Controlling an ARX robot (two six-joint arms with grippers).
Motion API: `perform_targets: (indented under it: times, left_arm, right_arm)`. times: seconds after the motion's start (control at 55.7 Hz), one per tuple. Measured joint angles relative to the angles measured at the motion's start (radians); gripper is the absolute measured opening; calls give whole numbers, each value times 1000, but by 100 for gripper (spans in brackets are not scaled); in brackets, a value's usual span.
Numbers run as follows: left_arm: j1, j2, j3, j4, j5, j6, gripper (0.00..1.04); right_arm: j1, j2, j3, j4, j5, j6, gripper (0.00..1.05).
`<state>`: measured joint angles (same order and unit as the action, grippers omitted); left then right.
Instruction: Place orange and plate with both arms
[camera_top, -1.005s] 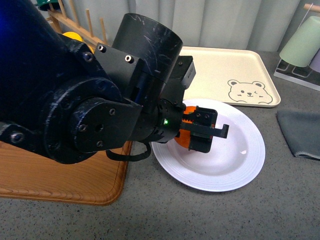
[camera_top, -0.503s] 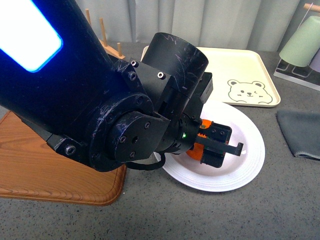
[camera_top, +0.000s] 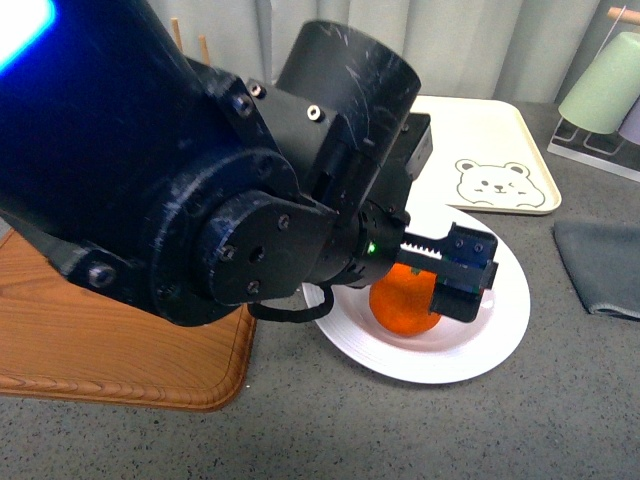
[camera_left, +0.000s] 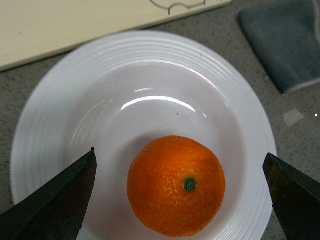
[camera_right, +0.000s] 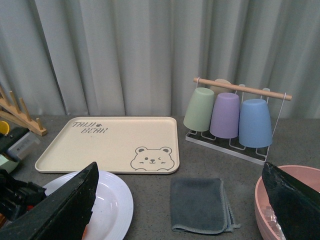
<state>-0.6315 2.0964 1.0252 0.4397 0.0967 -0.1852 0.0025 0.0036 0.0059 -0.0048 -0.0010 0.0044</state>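
The orange rests in the well of the white plate, stem spot upward, below the left gripper, which is spread wide and empty. The right gripper is likewise spread. The fruit is judged firm but roll-prone, best pinched across its middle; the glossy, breakable plate is best taken by its ridged rim.
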Motion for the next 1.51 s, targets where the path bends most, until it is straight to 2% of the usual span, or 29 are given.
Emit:
perform_targets:
  times: [0.162,0.269,0.521,0.682,0.826,0.933,1.023,1.095,1.239,1.418,1.508]
  left_arm:
    - [25,-117,-63,34,-47,-13,98]
    - [58,-213,-141,93,-118,-37,98]
    - [190,-565,-499,362,-417,-83,98]
    - [253,-802,-708,281,-536,-89,98]
    - [262,-1064,-835,108,-639,-128,98]
    - [260,-1106,-843,119,-628,-124,98]
    - [309,-1058,-929,393,-443,8,82]
    - [344,-1098,-967,457,-372,90,69]
    - [409,-1234,-989,378,-309,151,44]
    - [486,-1423,-1007,215,-239,169,4]
    - [517,-1517,-1007,129,-204,177,4]
  right_arm:
    - [0,0,0,0,0,0,96]
    - [0,0,0,0,0,0,96]
    - [0,0,0,0,0,0,96]
    - [0,0,0,0,0,0,96]
    - [0,0,0,0,0,0,96]
    - [0,0,0,0,0,0,96]
    - [0,0,0,0,0,0,96]
    - [0,0,0,0,2,0,96]
    - [0,0,0,0,2,0,96]
    - [0,0,0,0,2,0,96]
    - [0,0,0,0,2,0,96]
